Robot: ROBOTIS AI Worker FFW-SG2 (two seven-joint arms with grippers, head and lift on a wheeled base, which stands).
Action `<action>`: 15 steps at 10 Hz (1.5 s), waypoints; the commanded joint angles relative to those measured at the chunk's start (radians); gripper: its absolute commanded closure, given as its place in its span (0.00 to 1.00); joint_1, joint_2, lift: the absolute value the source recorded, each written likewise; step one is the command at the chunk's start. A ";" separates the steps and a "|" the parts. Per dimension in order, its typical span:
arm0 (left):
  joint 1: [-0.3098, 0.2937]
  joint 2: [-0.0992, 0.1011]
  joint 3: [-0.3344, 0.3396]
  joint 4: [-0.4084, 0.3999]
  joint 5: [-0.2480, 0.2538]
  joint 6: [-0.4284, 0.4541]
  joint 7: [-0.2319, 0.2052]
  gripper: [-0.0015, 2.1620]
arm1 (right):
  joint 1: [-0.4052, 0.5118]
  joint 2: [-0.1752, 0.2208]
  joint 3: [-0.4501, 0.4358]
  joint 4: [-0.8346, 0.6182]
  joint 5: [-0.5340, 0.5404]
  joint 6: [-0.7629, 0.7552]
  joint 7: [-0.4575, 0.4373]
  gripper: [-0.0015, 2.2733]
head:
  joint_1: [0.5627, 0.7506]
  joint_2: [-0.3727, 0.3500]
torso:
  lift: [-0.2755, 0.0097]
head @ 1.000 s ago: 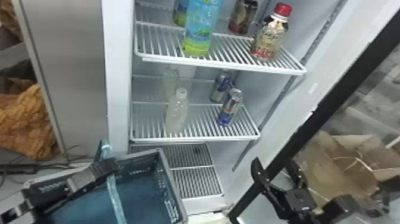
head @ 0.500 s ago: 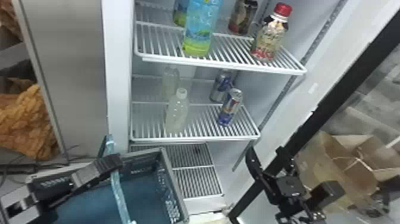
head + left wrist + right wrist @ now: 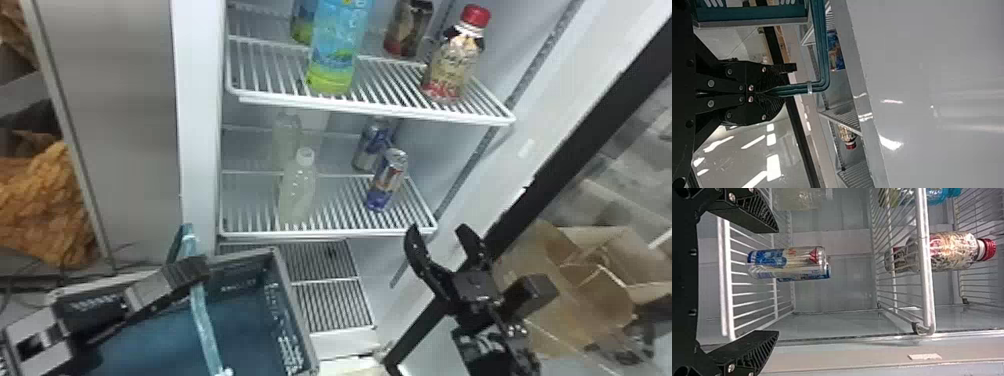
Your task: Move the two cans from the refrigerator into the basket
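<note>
A: ok so how far along is this thing? Any cans in the basket (image 3: 281, 310) or nah?

B: Nope, zero out of two by my count. Front can (image 3: 387, 180) and rear can (image 3: 371, 144), both blue and silver, are upright on the wire shelf (image 3: 330, 233) inside the refrigerator (image 3: 197, 125), one behind the other. There's a white-capped bottle (image 3: 298, 190) on that same shelf, to the robot's left of them.

A: lol so it's all left to do. What's the right gripper (image 3: 777, 281) up to?

B: Fingers spread wide, nothing in them. Wrist cam has the cans ahead, lined up with the gap but not touched. Head view puts it near the shelf's front corner, so I'd call this the approach to can number one.

A: And the left gripper (image 3: 770, 92)?

B: That one's closed on the teal basket handle (image 3: 819, 47), fingers pinched together around it. Basket's open side faces up, just outside the fridge, so imo the receiving end is sorted.

A: So what's left?

B: Grab the front can, drop it in the basket, go back for the rear one, same again. I'd take the front one first, since it partly blocks the other.
</note>
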 commanded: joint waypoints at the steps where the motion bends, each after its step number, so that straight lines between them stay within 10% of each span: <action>1: 0.000 0.000 -0.001 0.000 0.001 0.000 0.001 0.56 | -0.051 -0.008 0.012 0.043 0.006 0.000 -0.003 0.05 | 0.70 0.03 | 0.20; 15: 0.002 0.000 -0.003 0.010 0.001 0.000 0.001 0.56 | -0.355 -0.039 0.128 0.340 0.075 0.039 -0.108 0.06 | 0.70 0.05 | 0.20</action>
